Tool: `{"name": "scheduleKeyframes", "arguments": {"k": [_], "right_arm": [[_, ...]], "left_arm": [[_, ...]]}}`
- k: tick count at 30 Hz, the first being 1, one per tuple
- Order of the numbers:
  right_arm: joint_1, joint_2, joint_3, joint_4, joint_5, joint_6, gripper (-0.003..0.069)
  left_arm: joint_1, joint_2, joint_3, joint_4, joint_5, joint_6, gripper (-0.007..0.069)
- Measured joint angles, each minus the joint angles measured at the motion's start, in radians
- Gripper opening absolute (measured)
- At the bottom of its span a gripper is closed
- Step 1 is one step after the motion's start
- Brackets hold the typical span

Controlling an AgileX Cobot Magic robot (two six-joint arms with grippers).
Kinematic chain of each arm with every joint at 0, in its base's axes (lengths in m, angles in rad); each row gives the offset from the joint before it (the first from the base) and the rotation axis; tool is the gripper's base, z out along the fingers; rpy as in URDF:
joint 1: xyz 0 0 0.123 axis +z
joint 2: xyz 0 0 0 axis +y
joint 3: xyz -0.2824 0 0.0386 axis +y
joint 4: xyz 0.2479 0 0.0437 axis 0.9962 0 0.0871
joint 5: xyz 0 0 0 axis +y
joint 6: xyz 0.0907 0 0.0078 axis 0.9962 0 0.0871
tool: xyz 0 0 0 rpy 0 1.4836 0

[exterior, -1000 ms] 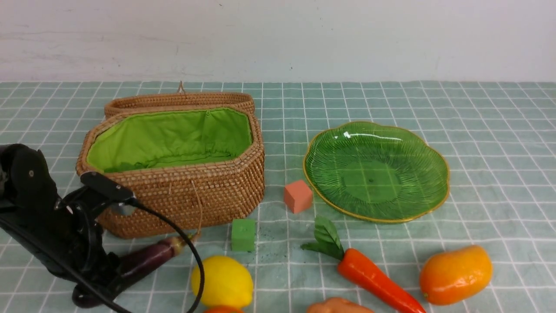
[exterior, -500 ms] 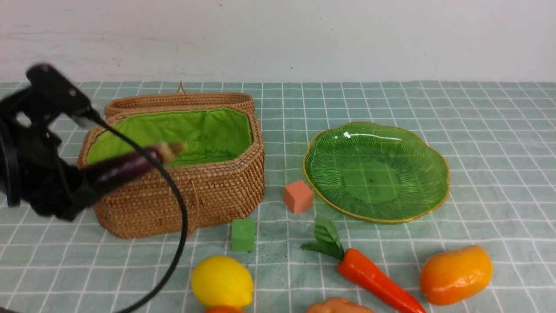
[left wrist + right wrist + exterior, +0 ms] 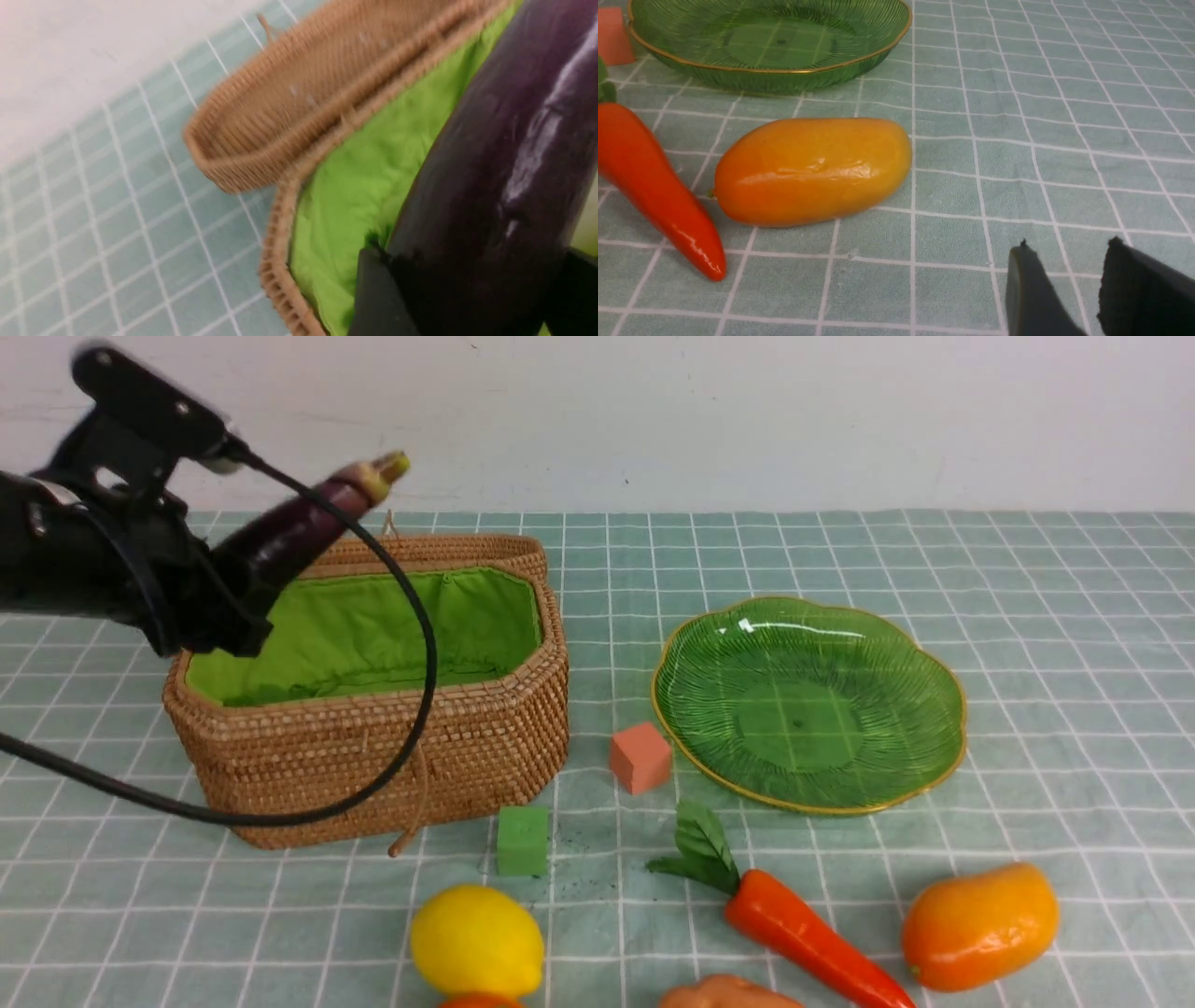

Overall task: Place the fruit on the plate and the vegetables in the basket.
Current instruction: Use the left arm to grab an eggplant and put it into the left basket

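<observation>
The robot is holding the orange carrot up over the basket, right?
Not quite. The left fingers hold the purple eggplant up over the basket, not the carrot, which lies on the checked cloth. The front view shows it.

wall point(image 3: 747, 420): off-white, plain, faint scuffs and a few small dark specks, spans the far side left to right | tablecloth point(image 3: 1074, 616): pale teal with a white grid, lies flat, reaches from the near edge to the wall | light: soft, even, only weak shadows
</observation>
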Motion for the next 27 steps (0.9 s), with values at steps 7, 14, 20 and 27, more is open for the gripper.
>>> {"name": "scheduleKeyframes", "arguments": {"k": [7,14,20,27], "right_arm": [[0.000,0.000,0.000,0.000,0.000,0.000,0.0240],[0.000,0.000,0.000,0.001,0.000,0.000,0.0240],[0.000,0.000,0.000,0.001,0.000,0.000,0.0240],[0.000,0.000,0.000,0.001,0.000,0.000,0.0240]], "left_arm": [[0.000,0.102,0.000,0.008,-0.011,0.097,0.0420],[0.000,0.104,0.000,0.007,-0.016,0.110,0.0493],[0.000,0.096,0.000,-0.033,-0.010,0.110,0.0556],[0.000,-0.001,0.000,-0.100,0.071,0.110,0.0556]]}}
